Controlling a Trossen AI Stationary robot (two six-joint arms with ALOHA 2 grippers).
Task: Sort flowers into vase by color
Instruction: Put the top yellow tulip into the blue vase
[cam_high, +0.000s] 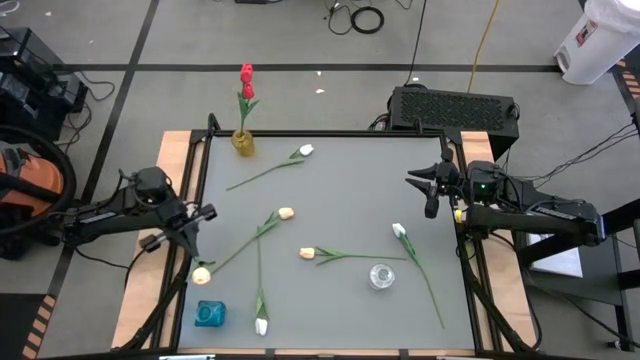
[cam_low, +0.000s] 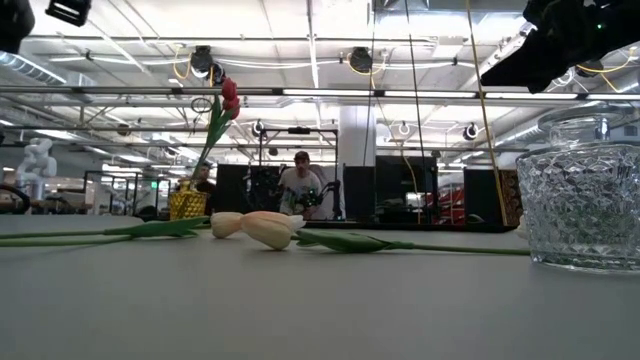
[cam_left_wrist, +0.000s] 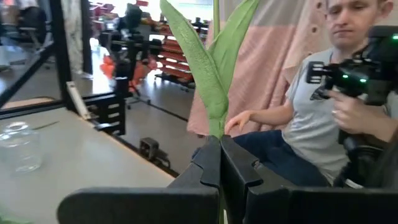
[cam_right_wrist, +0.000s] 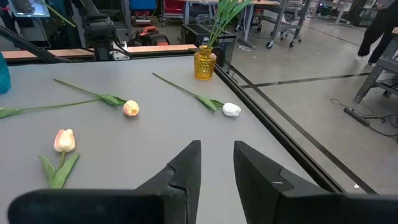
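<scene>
My left gripper (cam_high: 197, 262) (cam_left_wrist: 219, 140) stands above the table's left edge, shut on a tulip. That tulip's green leaves (cam_left_wrist: 205, 68) rise above the fingers, and from above its cream head (cam_high: 201, 273) shows. My right gripper (cam_high: 420, 185) (cam_right_wrist: 217, 162) hangs open over the table's right side with nothing between its fingers. Several tulips lie flat on the table: one white-headed (cam_high: 306, 150), one cream (cam_high: 286, 213), one peach (cam_high: 307, 253), one white (cam_high: 399, 230), one white (cam_high: 261, 326). A yellow vase (cam_high: 243, 142) at the far left holds red tulips (cam_high: 246, 75). My left gripper pinches the tulip's stem just below its leaves (cam_left_wrist: 216, 129) between the two shut fingers. The fingers lie level and across the stem. The tulip stands upright in the hold, leaves and head above the fingers. The gripper hides the stem below.
A blue vase (cam_high: 209, 313) stands at the near left corner and a clear glass vase (cam_high: 381, 275) (cam_low: 585, 195) near the middle right. A black frame (cam_high: 330, 132) rims the table. A person (cam_left_wrist: 323, 93) sits close beside the table.
</scene>
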